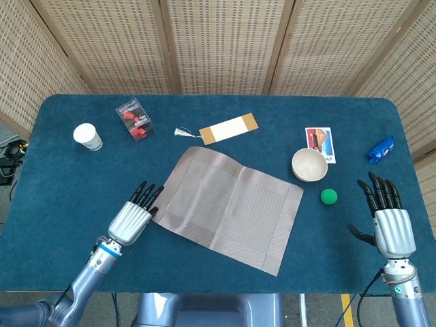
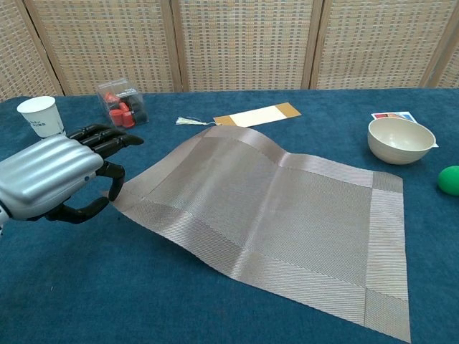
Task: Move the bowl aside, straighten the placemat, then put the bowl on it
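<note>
Chest view shows the left hand [image 2: 50,179] pinching the placemat [image 2: 272,215] corner. Only the head view shows the right hand [image 1: 390,228], open and empty, near the bowl [image 1: 309,164].

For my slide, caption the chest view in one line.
Left hand pinches the corner of the placemat, the bowl standing off it on the blue table.

Left hand [image 1: 131,218] pinches the placemat [image 1: 227,206] corner; bowl [image 1: 309,164] apart.
</note>
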